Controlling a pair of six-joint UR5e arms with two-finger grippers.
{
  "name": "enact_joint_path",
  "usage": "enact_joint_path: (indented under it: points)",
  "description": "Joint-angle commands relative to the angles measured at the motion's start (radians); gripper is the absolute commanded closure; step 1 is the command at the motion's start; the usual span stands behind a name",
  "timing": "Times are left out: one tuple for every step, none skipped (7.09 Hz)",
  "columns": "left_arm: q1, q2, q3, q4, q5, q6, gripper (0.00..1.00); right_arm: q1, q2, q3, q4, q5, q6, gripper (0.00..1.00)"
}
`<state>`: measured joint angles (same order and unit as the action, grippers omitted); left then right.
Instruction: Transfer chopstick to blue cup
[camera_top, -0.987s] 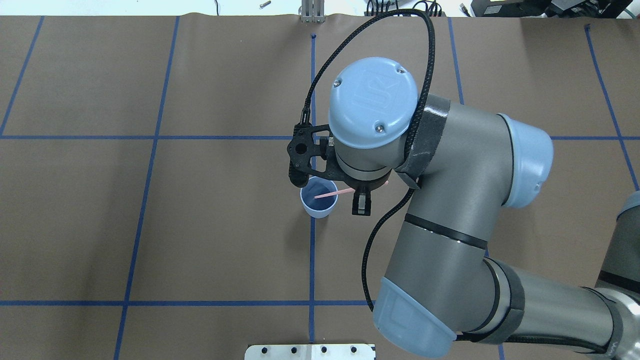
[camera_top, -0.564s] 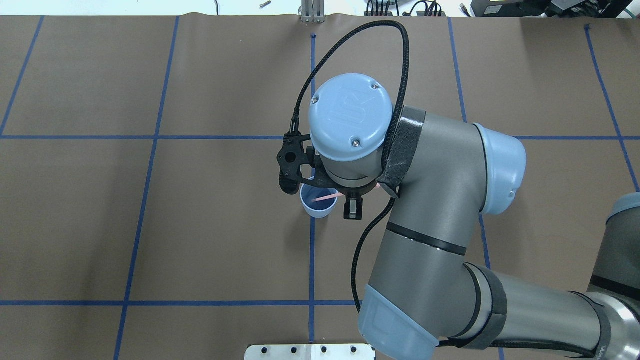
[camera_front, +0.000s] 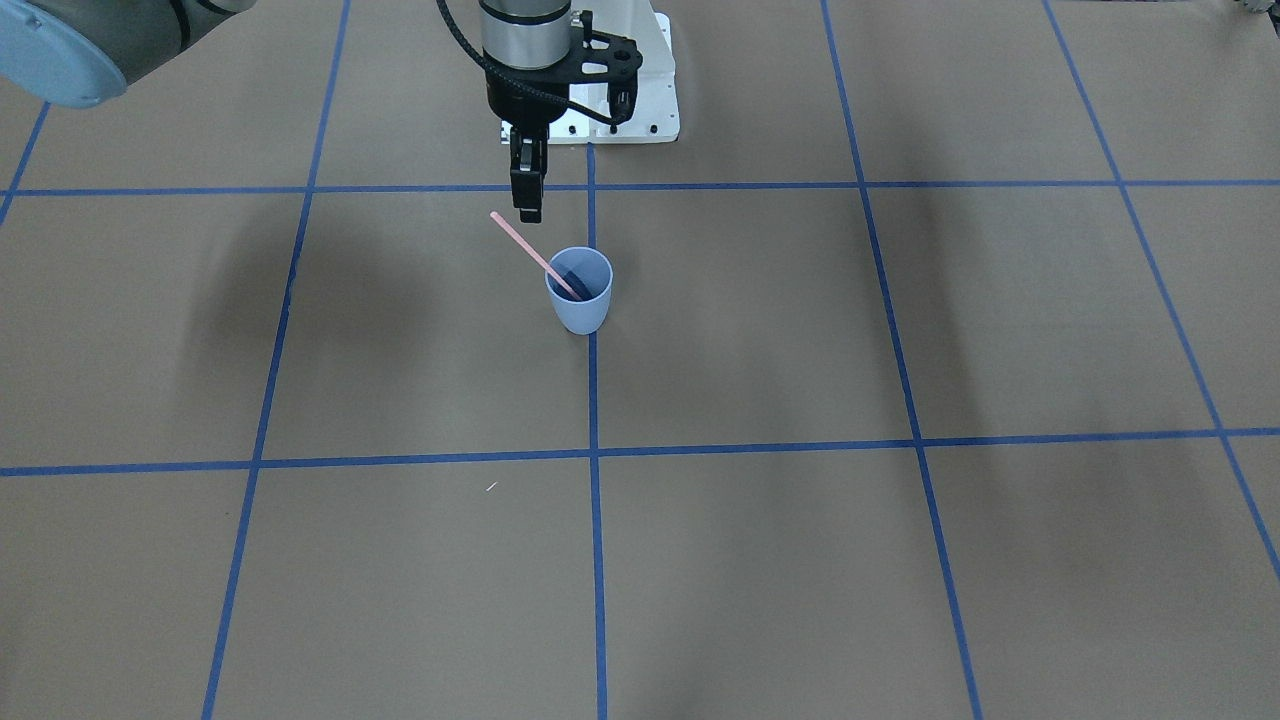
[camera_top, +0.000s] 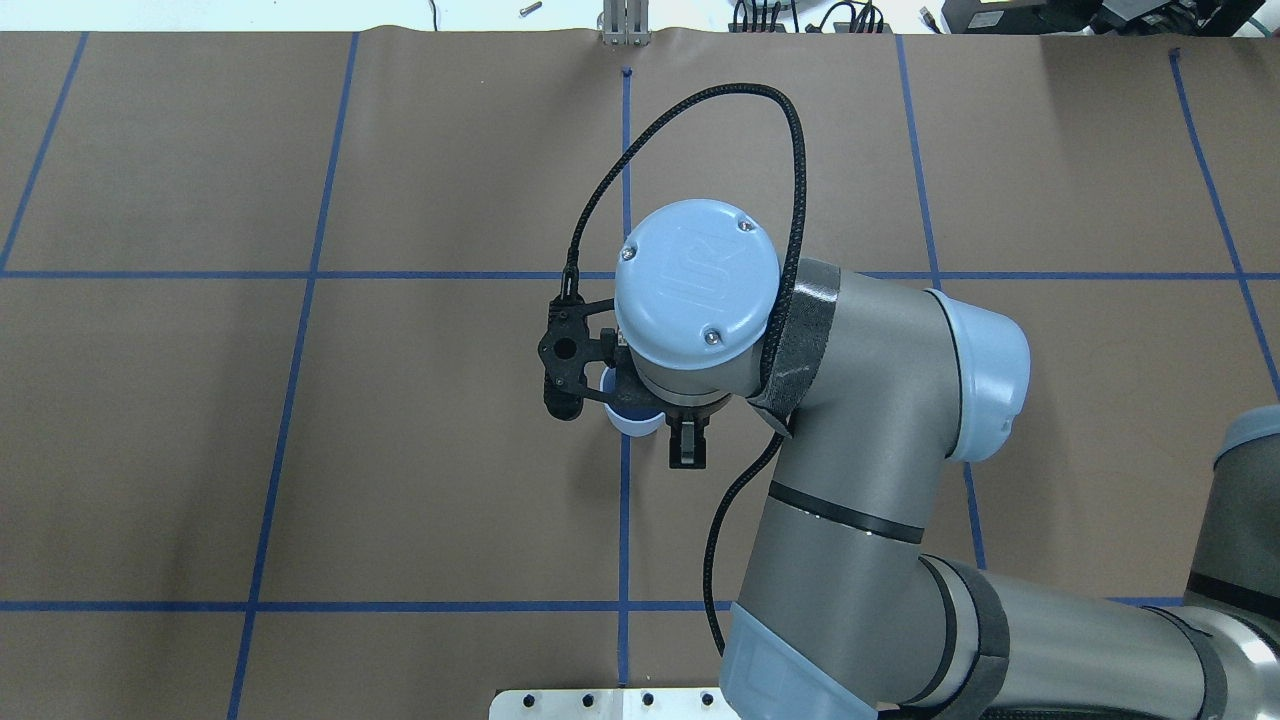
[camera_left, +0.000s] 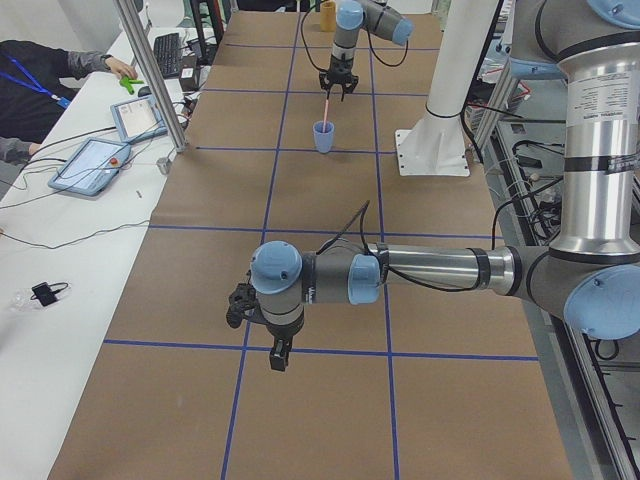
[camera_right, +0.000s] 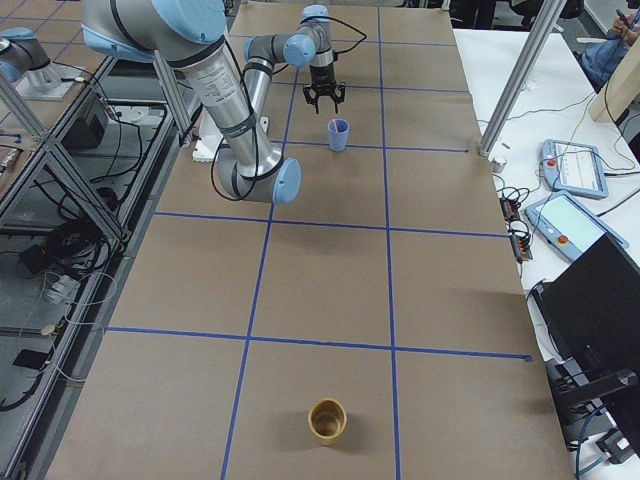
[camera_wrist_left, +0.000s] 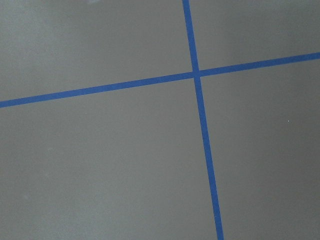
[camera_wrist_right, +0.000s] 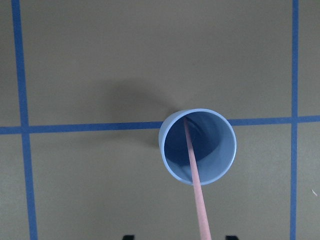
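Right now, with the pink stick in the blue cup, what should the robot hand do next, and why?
Probably lift the right gripper straight up and away: its jaws stand open, and the pink chopstick already leans inside the blue cup, clear of the gripper.

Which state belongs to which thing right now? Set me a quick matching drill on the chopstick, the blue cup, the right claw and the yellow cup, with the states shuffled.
Things
1. chopstick
2. blue cup
3. right claw
4. yellow cup

States
A. upright on a blue tape line
B. open, raised, holding nothing
C. standing alone, far from both arms
D. leaning on a rim, lower end inside

Pairs: 1-D, 2-A, 3-B, 4-C
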<state>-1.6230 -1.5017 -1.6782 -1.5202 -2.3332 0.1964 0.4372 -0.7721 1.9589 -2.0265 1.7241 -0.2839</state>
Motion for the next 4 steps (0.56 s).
enact_joint_path:
  points:
    - [0.000, 0.000, 0.000, 0.000, 0.000, 0.000, 0.01, 0.020, 0.008, 0.047, 0.025, 0.002, 0.005, 0.02]
    - [-0.001, 0.000, -0.002, 0.000, 0.000, 0.000, 0.01, 0.081, 0.002, 0.049, 0.085, 0.012, 0.020, 0.02]
    - [-0.001, 0.001, -0.003, -0.002, 0.000, 0.000, 0.01, 0.153, -0.007, 0.049, 0.110, 0.047, 0.026, 0.03]
    - [-0.001, 0.002, -0.006, -0.002, 0.000, 0.002, 0.01, 0.241, -0.060, 0.049, 0.127, 0.133, 0.019, 0.03]
